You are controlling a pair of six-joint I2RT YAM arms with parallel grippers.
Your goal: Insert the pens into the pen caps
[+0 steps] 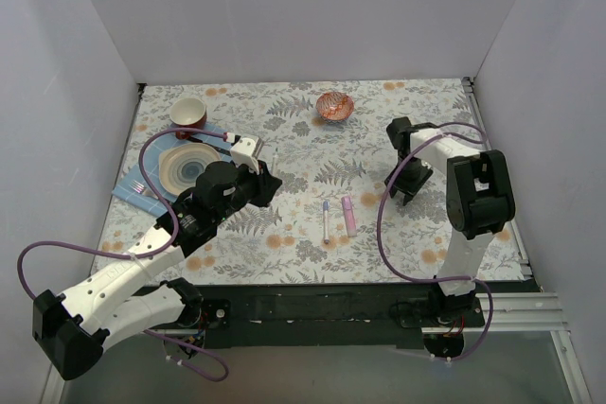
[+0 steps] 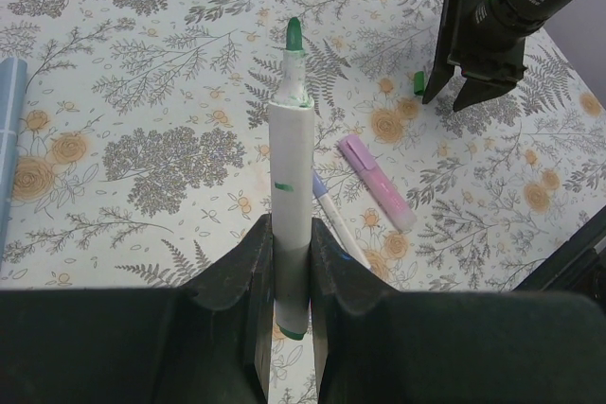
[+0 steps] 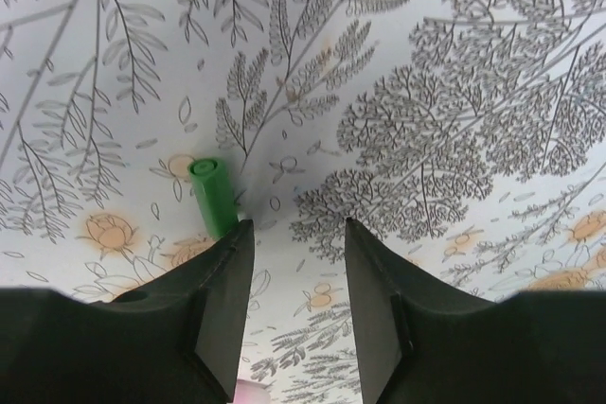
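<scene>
My left gripper (image 2: 292,234) is shut on a slim white-barrelled pen (image 2: 291,167) with a bare green tip, held above the table; both also show in the top view, the gripper (image 1: 265,173) and the pen (image 1: 274,155). My right gripper (image 3: 298,234) is open, low over the table, with the green pen cap (image 3: 213,194) lying just beyond its left finger, outside the gap. The left wrist view shows the cap (image 2: 418,82) beside that gripper (image 2: 461,96). A pale-pink marker (image 1: 349,216) and a slim white pen with a purple-blue end (image 1: 326,220) lie side by side mid-table.
A striped plate (image 1: 185,169) on a blue napkin (image 1: 131,192) with cutlery sits at the left. A red cup (image 1: 187,112) is behind it. A copper bowl (image 1: 334,106) stands at the back centre. White walls enclose the table.
</scene>
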